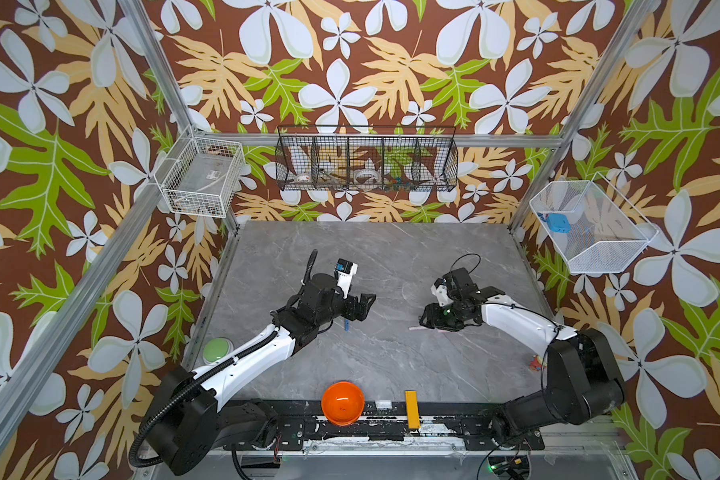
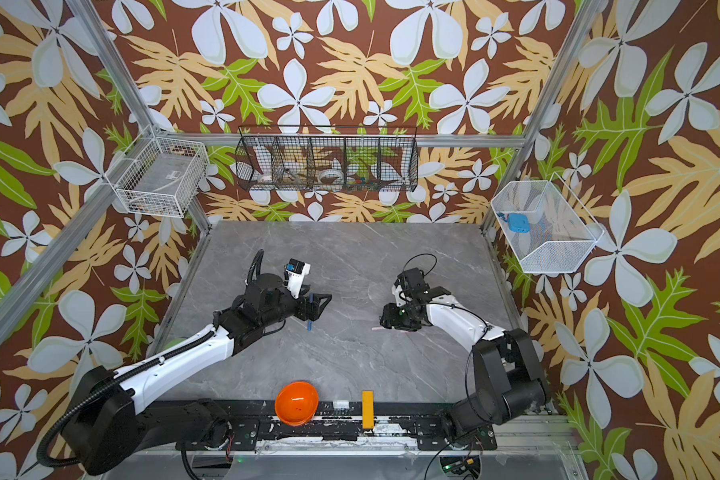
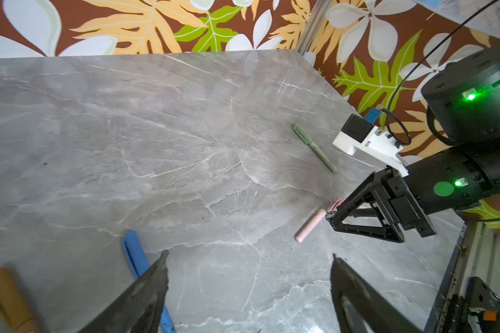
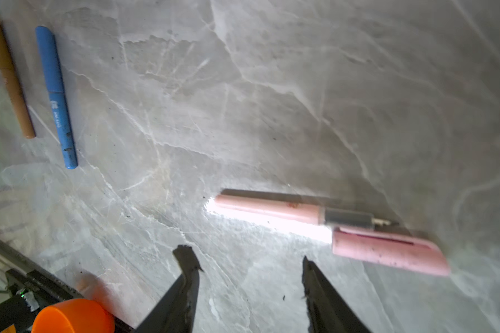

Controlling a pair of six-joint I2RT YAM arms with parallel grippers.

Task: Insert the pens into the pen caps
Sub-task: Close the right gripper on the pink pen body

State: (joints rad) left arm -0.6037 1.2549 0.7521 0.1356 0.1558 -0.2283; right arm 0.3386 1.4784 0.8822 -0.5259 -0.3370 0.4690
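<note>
Slim pink plastic pen (image 4: 266,209) lies uncapped on the grey marble tabletop (image 1: 391,257), right of centre in both top views, with its dark tip just beside the mouth of the short pink tube cap (image 4: 387,249), possibly touching it (blur hides this). The blue pen (image 4: 57,98), brown pen (image 4: 8,75) and pale green pen (image 3: 315,147) look capped. Best done with 1 arm pinning the cap near its closed end while the other grips the barrel mid-length and pushes straight along the cap's axis. Right gripper (image 4: 246,259) hovers by the pair with fingers moderately apart and empty; left gripper (image 3: 248,259) stands wide and empty over the blue pen, left of centre.
</note>
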